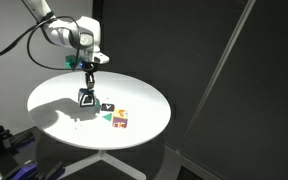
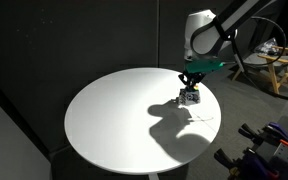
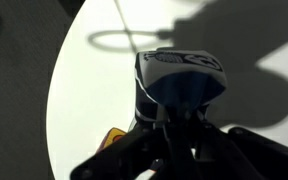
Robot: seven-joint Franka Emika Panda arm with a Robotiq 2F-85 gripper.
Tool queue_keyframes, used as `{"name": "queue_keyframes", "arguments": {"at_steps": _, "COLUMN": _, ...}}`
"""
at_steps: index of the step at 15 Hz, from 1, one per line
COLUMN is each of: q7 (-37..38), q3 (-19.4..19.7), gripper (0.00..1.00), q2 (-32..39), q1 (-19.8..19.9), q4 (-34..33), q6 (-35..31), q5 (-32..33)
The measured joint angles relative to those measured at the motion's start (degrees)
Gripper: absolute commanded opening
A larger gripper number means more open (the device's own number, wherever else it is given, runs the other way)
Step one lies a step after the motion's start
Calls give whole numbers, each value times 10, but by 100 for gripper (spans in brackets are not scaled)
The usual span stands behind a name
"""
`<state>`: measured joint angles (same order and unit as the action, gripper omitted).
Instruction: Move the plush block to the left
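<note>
1. At the round white tabletop (image 1: 52,102), the plush block (image 1: 85,99) is directly under the tool (image 1: 85,94). Both exterior views show the arm reaching straight down onto it.
2. The wrist view fills with the plush block (image 3: 181,82). It shows a blue face, and a white face with dark marks is turned toward the camera. The dark fingers (image 3: 154,150) come in from the lower edge on either side of it.
3. The fingers flank the block closely. They are already pinching it, though the contact is dark and blurred.
4. In an exterior view the height of the block (image 2: 189,98) relative to the tabletop (image 2: 114,115) is unclear. I cannot tell if it has left the surface.
5. Two other blocks lie near but apart from it: a small flat black-and-white block (image 1: 107,106) and a red-yellow block (image 1: 120,120) with a green triangle (image 1: 106,117).
6. My judgement is that the grasp is done and the sideways carry has not begun.
7. The hold calls for a firm but gentle pinch, since the soft cube will give under pressure.
8. Next comes a carry to the robot's left, keeping away from the two neighbouring blocks, then setting the block down on bare tabletop.
</note>
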<state>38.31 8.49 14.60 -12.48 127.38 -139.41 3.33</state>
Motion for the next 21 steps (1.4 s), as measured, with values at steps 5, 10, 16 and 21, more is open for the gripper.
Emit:
{"name": "queue_keyframes", "arguments": {"at_steps": 5, "q7": 79, "q3": -31, "gripper": 5, "q2": -18, "q1": 5, "q4": -10, "q6": 20, "q5": -6}}
{"name": "queue_keyframes", "arguments": {"at_steps": 10, "q7": 131, "q3": -58, "gripper": 5, "q2": -28, "q1": 6, "q4": -16, "q6": 25, "q5": -18}}
{"name": "queue_keyframes", "arguments": {"at_steps": 16, "q7": 209, "q3": -87, "gripper": 4, "q2": -31, "q1": 5, "q4": -19, "q6": 25, "q5": -18}}
{"name": "queue_keyframes", "arguments": {"at_steps": 21, "q7": 223, "q3": -98, "gripper": 13, "q2": -29, "q1": 5, "q4": -20, "q6": 25, "q5": -19}}
